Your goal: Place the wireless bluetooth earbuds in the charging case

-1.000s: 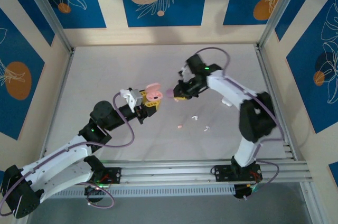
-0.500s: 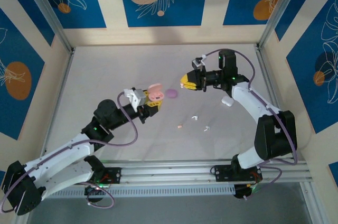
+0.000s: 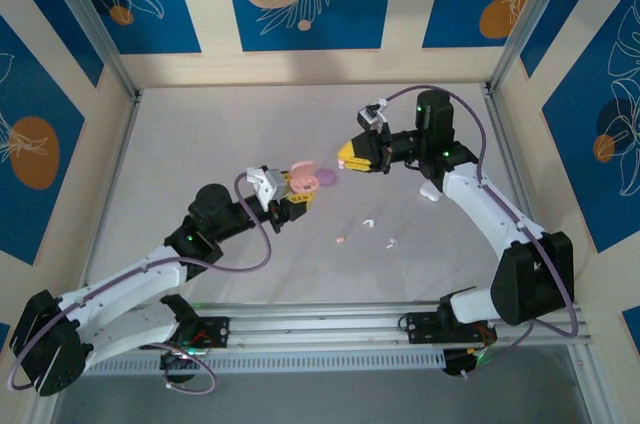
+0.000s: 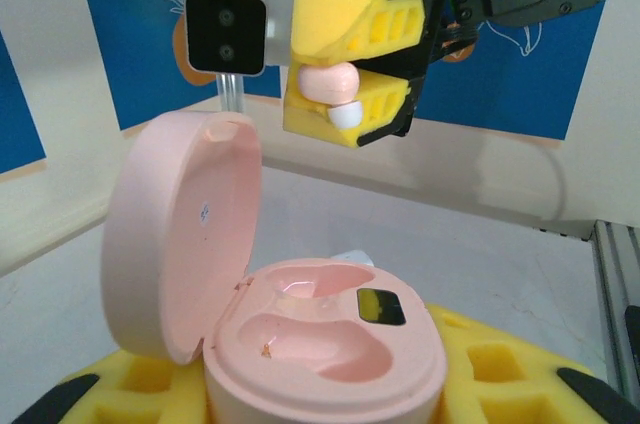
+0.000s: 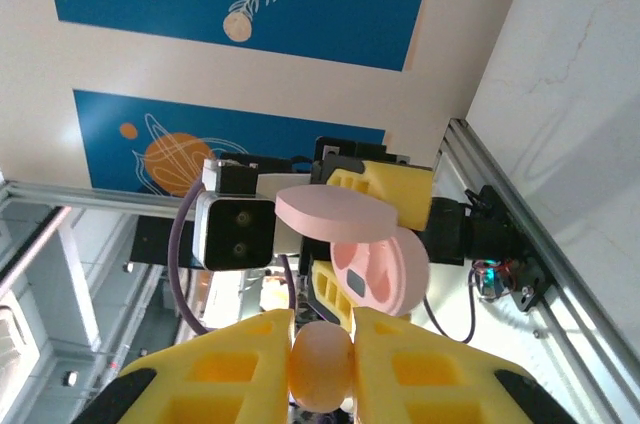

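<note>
Round purple plastic case (image 3: 325,177) lies on the table just beside the open pink clamshell charging case (image 4: 325,344), gripped by the left gripper (image 3: 293,196) (lid upright). The right gripper (image 4: 352,94) pinches a glossy pale pink bean-shaped earbud (image 4: 328,82), lengthwise between the pads, clear of the case.

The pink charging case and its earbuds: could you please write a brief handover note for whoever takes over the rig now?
Left gripper: shut on the open pink case, lid up, wells look empty.
Right gripper: shut on a pale pink earbud, facing the case, apart from it.
Three small earbuds lie loose on the table.
Done: nothing seated. Left: seat the held earbud, then the others.
</note>
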Available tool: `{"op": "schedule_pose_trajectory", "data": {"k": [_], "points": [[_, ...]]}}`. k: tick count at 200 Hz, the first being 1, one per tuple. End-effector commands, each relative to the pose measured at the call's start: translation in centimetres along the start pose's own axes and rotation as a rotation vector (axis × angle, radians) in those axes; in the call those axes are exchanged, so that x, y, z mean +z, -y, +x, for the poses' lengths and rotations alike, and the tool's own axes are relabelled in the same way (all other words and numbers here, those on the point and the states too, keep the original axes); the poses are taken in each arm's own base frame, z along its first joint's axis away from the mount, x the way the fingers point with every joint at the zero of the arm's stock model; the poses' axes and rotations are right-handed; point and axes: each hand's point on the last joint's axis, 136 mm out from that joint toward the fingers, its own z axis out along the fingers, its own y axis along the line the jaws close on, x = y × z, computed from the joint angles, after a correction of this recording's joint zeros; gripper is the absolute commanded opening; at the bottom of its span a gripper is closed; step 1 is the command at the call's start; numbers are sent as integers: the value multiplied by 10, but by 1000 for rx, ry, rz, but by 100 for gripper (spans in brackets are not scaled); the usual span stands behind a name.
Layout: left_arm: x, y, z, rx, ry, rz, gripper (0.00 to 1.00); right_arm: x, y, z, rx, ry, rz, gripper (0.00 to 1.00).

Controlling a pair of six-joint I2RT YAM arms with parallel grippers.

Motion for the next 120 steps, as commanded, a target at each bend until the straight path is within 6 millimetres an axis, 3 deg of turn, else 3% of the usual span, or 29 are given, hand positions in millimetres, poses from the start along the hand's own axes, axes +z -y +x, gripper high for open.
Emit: {"op": "schedule_pose_trajectory", "data": {"k": [1,120], "points": [[5,7,-30,70,98,39,31,10,-22,10,-113,26,49,21],[20,3,-26,95,121,24,31,50,-13,20,-266,78,219,21]]}}
